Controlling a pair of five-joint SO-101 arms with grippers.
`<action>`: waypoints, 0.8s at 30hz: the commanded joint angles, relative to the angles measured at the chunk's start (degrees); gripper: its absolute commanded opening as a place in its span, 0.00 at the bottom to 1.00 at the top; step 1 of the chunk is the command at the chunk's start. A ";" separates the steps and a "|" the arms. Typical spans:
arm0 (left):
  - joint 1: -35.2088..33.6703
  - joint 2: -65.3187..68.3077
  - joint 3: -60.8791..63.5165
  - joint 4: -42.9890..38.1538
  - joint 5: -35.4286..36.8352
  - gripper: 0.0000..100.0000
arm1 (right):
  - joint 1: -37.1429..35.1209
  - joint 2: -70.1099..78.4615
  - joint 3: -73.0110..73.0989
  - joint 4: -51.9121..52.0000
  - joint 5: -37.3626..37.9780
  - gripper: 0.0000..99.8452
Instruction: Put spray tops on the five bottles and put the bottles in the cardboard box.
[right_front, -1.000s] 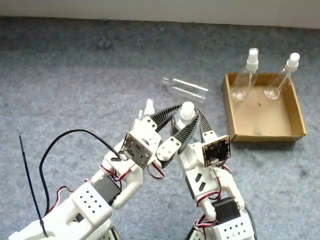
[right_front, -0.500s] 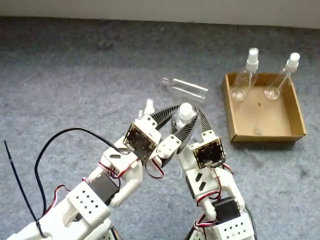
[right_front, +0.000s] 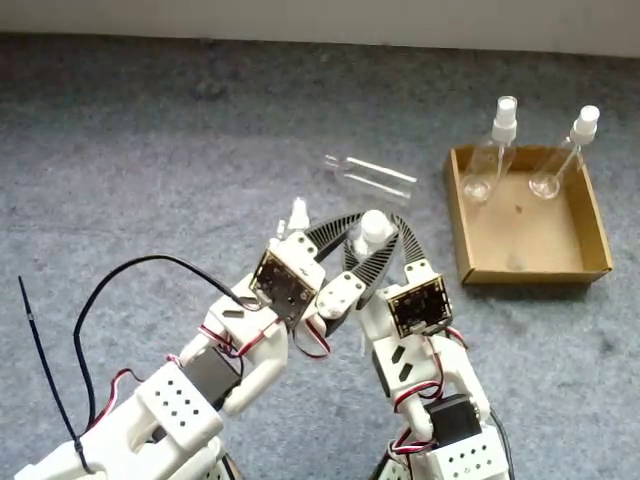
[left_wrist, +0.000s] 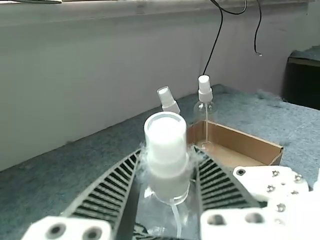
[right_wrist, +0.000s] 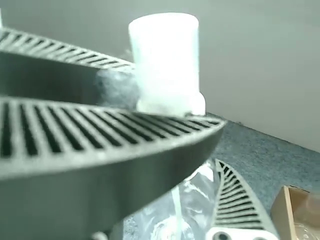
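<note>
Left pincer clasps the capped bottle; ribbed fingers flank its neck.

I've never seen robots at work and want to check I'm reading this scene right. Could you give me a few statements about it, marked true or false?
1. Two clear bottles with white spray tops stand in the brown cardboard box. True.
2. The clear plastic bottle lying on the grey carpet wears a spray top. False: its neck is bare.
3. The left gripper and the right gripper are both at one held clear bottle. True.
4. That held bottle has no top. False: a white spray top sits on it.
5. The cardboard box sits between the two arms. False: it lies off to the right arm's side.
</note>
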 joint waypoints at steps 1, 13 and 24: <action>-1.10 -0.04 -7.78 7.47 -0.53 0.01 | 1.10 -0.84 7.25 -0.04 0.79 0.13; -1.80 -0.04 -8.31 15.30 -0.70 0.01 | 1.10 -0.84 5.41 7.69 0.44 0.13; -4.70 -0.04 -8.04 15.56 -0.44 0.01 | 1.10 -0.84 2.86 8.13 0.35 0.13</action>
